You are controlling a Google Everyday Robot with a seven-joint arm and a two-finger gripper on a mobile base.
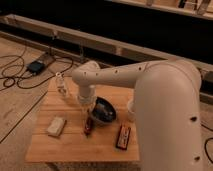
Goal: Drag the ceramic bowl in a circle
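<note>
The ceramic bowl [104, 111], dark and glossy, is held tilted above the middle of the wooden table [75, 147]. My gripper [91, 108] reaches down from the white wrist to the bowl's left rim and is shut on it. The big white arm crosses the right half of the view and hides the table's right side.
A clear bottle [61, 86] stands at the table's back left. A pale block [56, 126] lies front left. A small brown item [88, 126] lies just in front of the bowl, and a red-and-black packet [123, 136] lies front right. Cables and a black box [37, 66] lie on the floor at left.
</note>
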